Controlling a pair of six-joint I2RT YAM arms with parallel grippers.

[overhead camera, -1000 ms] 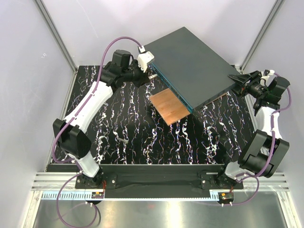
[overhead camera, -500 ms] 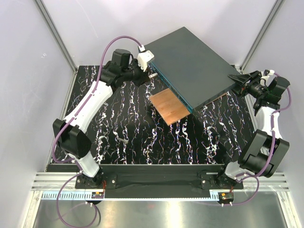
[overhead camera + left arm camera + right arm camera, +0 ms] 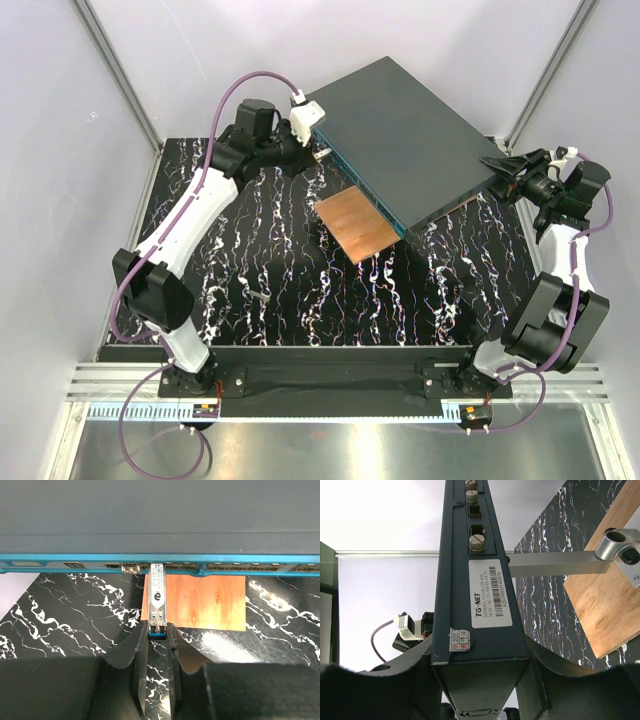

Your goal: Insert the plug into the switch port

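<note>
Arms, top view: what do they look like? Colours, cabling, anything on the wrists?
Both are alike. The left arm and right arm have white links between bulky black joint housings. A purple cable runs along each from base to wrist, looping free. A white camera module sits at the left wrist. The jaws are matte black and tapered. No readable markings.

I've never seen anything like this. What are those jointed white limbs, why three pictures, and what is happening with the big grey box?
They are robot arms, left arm and right arm, bolted to a table. One picture looks down from above; the others come from a camera on each wrist. The right pincer clamps one end of the grey box, a network switch. A copper-brown plate lies partly under it. The left pincer holds a metal plug, its tip at a port in the box's teal face.
</note>
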